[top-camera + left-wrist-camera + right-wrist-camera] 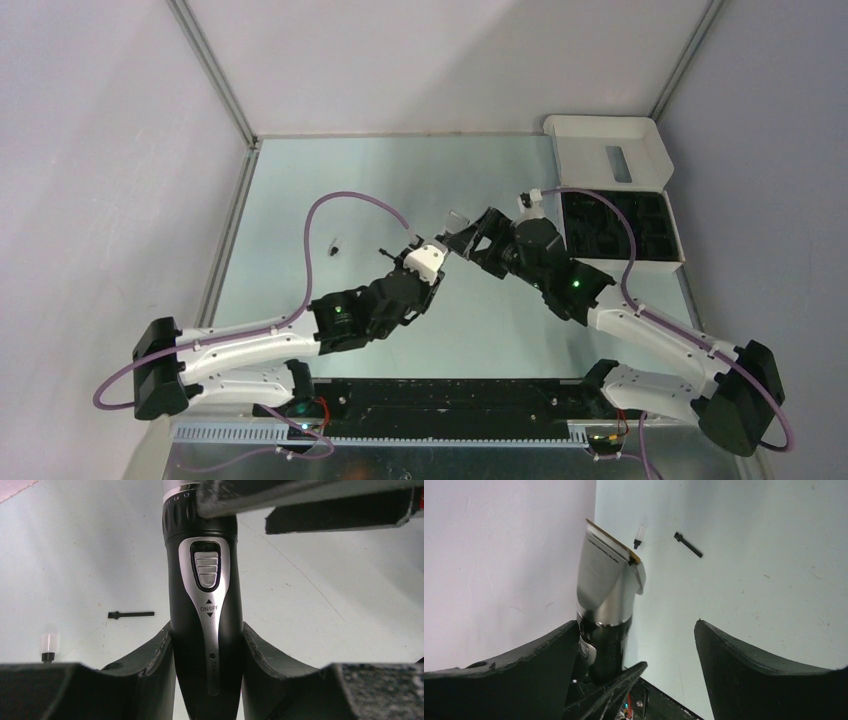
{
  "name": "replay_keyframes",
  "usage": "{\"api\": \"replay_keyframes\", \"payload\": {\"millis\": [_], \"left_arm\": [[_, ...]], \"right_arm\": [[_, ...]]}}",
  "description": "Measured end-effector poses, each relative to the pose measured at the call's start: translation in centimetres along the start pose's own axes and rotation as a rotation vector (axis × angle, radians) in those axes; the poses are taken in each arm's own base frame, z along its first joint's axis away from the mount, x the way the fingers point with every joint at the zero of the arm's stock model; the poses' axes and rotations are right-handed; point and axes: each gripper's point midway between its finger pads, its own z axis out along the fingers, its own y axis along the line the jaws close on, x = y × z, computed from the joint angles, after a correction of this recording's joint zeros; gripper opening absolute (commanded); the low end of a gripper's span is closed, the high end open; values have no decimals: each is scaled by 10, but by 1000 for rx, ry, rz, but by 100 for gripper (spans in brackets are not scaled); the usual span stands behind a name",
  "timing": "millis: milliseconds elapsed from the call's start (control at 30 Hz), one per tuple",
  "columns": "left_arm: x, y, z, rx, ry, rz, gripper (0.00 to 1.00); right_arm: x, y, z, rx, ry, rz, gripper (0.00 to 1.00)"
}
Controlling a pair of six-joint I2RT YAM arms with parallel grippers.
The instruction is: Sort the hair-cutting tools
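Observation:
The trimmer [206, 595], a black tapered body with a silver ON/OFF panel, stands upright between my left gripper's [207, 626] fingers, which are shut on its lower body. In the right wrist view its silver head [606, 580] rises beside one finger [539, 665] of my right gripper [636, 622], which is open with a wide gap to the other finger. In the top view both grippers meet mid-table, the left [432, 250] and the right [468, 240]. A thin black stick [131, 614] and a small clear-capped piece [48, 647] lie on the table beyond.
A white box [675, 262] with a black moulded insert stands at the back right, its lid [608, 150] folded open behind it. The enclosure's walls close in the table on the left, back and right.

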Motion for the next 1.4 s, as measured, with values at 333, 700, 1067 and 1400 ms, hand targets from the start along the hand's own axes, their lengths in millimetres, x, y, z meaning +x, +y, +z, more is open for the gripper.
{"api": "replay_keyframes", "payload": {"millis": [333, 700, 1067, 1400], "left_arm": [[6, -10, 2, 6, 7, 79, 0], [11, -5, 8, -91, 26, 181, 4], [-3, -11, 2, -79, 7, 193, 75], [-67, 10, -44, 12, -120, 34, 89]], "right_arm": [[-5, 14, 15, 1, 2, 23, 76], [-7, 10, 24, 59, 15, 38, 16], [-21, -1, 21, 41, 65, 6, 0], [-91, -58, 0, 131, -12, -92, 0]]}}
